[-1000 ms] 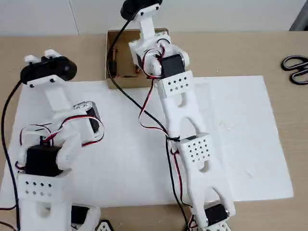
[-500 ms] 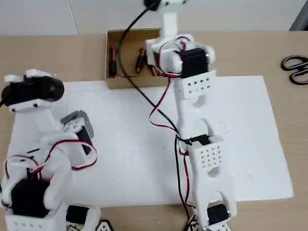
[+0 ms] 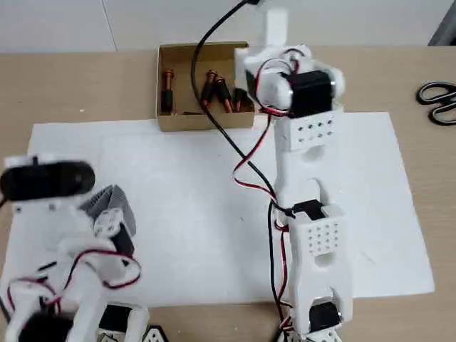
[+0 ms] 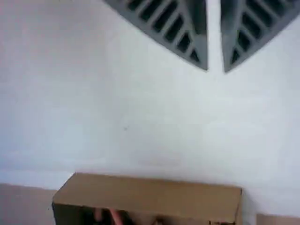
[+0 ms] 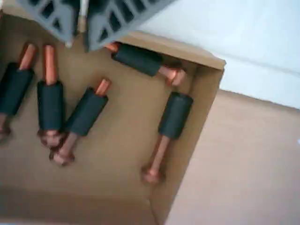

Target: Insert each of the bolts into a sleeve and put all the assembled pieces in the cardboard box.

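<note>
The cardboard box (image 3: 163, 120) stands at the table's back, just beyond the white sheet. Several copper bolts in black sleeves lie in it, such as one (image 5: 174, 115) along the side wall and another (image 5: 86, 112) in the middle. My right gripper (image 5: 77, 42) hangs shut and empty above the box's right end; its arm (image 3: 299, 92) runs up the table's middle. Near the front left edge my left gripper (image 4: 215, 69) hovers over the sheet, shut with nothing in it, its grey fingers (image 3: 107, 203) pointing toward the box (image 4: 150, 199).
A white paper sheet (image 3: 199, 206) covers most of the wooden table. Black scissors (image 3: 436, 101) lie at the far right edge. The right arm's black cable (image 3: 214, 121) drapes over the box and the sheet.
The right arm has swung to the right off the middle of the box, uncovering the pieces inside. The left arm has drawn back toward the front left corner.
</note>
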Robot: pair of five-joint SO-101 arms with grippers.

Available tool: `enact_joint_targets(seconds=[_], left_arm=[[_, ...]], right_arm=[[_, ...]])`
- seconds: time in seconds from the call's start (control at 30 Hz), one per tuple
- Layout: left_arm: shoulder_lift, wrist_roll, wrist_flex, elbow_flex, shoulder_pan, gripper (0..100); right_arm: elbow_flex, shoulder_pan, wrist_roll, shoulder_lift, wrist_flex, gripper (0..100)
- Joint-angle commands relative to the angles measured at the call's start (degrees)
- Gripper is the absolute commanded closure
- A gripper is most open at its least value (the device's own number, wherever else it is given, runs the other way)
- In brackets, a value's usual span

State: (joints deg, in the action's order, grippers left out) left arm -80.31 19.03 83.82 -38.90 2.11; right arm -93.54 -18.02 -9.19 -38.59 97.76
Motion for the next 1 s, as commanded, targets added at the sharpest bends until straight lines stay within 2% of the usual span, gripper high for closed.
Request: enact_joint_targets(seconds=[0.0, 0.37, 0.57, 0.7, 0.97], left_arm=[[-4.0, -0.8, -0.1, -2.2, -0.3, 99], [-16.5, -0.8, 0.1, -14.5, -0.3, 99], [-24.4, -0.8, -0.1, -23.3, -0.4, 99], [-23.2, -0.9, -0.4, -23.7, -0.3, 99], [-23.3, -0.9, -0.2, -23.7, -0.3, 99]], right_arm=[[4.3, 0.5, -0.5, 7.8, 0.7, 99.6], [55.6, 0.9, -0.6, 46.1, -0.4, 99.6], [80.4, 5.2, -3.3, 64.1, -2.2, 99.6], [93.5, 8.7, -4.4, 75.9, -2.3, 99.6], [121.9, 9.1, -4.0, 102.2, -8.7, 99.5]])
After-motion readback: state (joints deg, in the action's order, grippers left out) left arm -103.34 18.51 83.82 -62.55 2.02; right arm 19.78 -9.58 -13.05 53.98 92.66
